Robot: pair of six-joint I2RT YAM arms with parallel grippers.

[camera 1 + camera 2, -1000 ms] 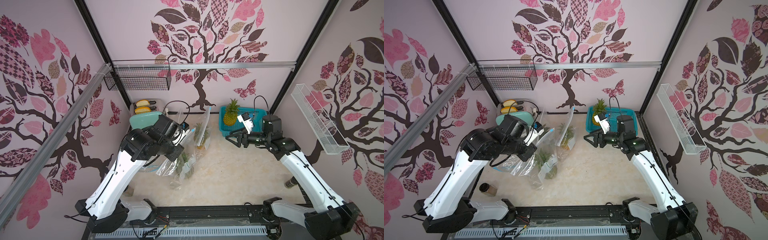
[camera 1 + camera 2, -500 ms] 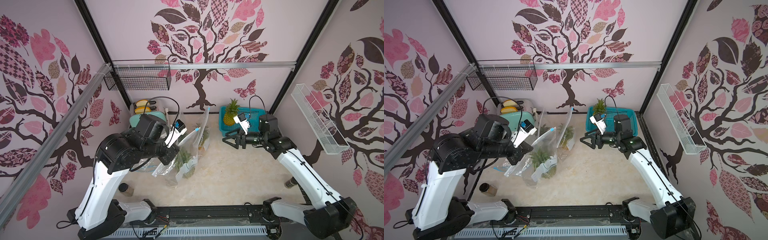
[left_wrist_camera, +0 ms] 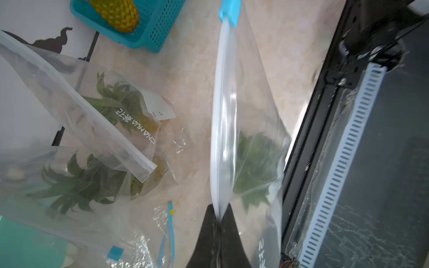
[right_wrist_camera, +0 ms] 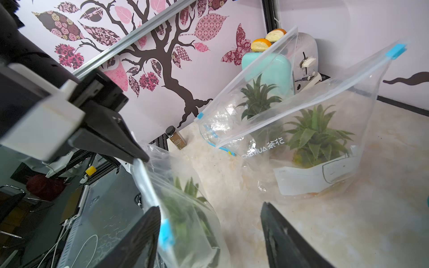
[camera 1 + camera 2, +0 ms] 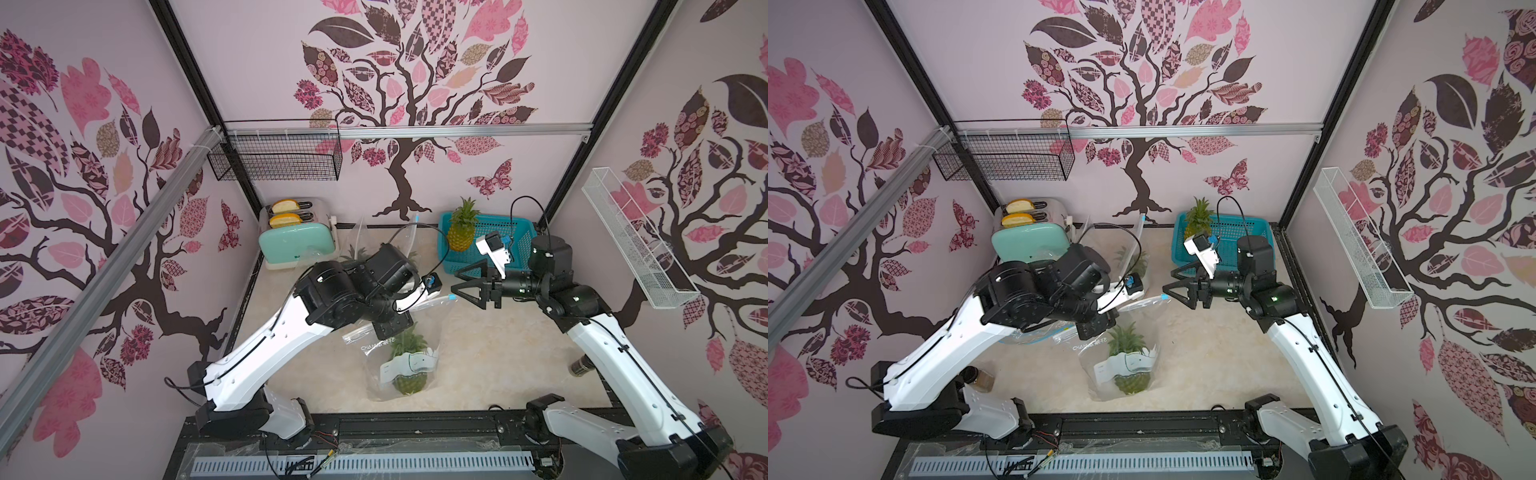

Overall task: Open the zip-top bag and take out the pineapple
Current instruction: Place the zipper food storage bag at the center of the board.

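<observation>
Here left hand [image 3: 219, 217] pinches zip-top bag [image 3: 254, 111] edge; right hand [image 4: 210, 206] agape beside slider [image 4: 166, 234].

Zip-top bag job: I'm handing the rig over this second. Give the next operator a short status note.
Left pincer: shut on the zip-top bag at its top edge, opposite the blue slider.
Right pincer: open, empty, at the slider, not gripping it.
Pineapple: inside the bag, whose bottom seems to rest on the table.
Done: bag gripped and held up.
Left: pinch the slider, draw it along the seal, lift the pineapple out.
</observation>
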